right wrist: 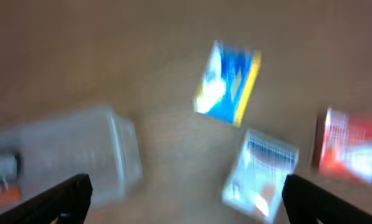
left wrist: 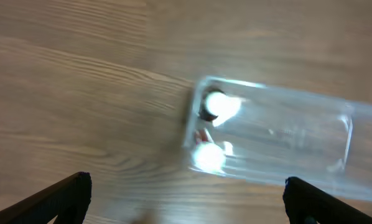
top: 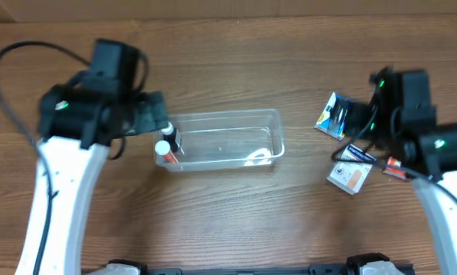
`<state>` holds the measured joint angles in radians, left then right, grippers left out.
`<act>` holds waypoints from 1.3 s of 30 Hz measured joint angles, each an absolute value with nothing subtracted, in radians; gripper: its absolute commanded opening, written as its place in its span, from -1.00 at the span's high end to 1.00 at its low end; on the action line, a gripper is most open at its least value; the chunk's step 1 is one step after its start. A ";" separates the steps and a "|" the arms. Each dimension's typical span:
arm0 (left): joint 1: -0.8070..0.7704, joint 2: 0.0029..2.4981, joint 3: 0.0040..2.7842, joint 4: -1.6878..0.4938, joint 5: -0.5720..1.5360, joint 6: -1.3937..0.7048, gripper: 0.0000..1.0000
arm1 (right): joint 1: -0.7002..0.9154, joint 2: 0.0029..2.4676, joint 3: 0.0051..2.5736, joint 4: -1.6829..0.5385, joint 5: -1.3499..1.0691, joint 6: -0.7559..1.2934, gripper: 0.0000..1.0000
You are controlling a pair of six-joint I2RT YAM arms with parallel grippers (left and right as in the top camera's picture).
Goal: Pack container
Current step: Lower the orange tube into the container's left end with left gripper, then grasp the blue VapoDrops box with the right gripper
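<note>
The clear plastic container (top: 236, 122) lies at the table's middle, with small white-capped items (top: 166, 147) at its left end. It shows blurred in the left wrist view (left wrist: 298, 134) and in the right wrist view (right wrist: 80, 152). My left gripper (left wrist: 186, 205) is open and empty, above the table just left of the container. My right gripper (right wrist: 183, 199) is open and empty, above the small packets. A blue packet (top: 332, 116) (right wrist: 226, 81), a white packet (top: 351, 168) (right wrist: 260, 174) and a red packet (top: 394, 168) (right wrist: 348, 146) lie at the right.
The wooden table (top: 228, 221) surrounds everything. Black cables run from both arms. A white glare shows at the container's right front corner.
</note>
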<state>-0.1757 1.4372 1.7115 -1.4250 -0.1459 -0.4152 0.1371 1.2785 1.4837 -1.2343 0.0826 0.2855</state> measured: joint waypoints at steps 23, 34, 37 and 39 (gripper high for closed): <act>-0.045 1.390 1.718 -1.403 -0.155 -0.408 -1.00 | -0.033 2.152 1.829 -1.245 0.055 0.287 -1.00; -0.045 1.390 1.718 -1.402 -0.155 -0.408 -1.00 | -0.033 2.154 1.613 -1.014 0.052 0.286 -1.00; -0.045 1.390 1.718 -1.402 -0.155 -0.408 -1.00 | -0.033 2.154 1.605 -1.004 0.052 0.285 -0.63; -0.045 1.390 1.718 -1.402 -0.155 -0.408 -1.00 | -0.033 2.154 1.592 -1.003 0.052 0.286 -0.52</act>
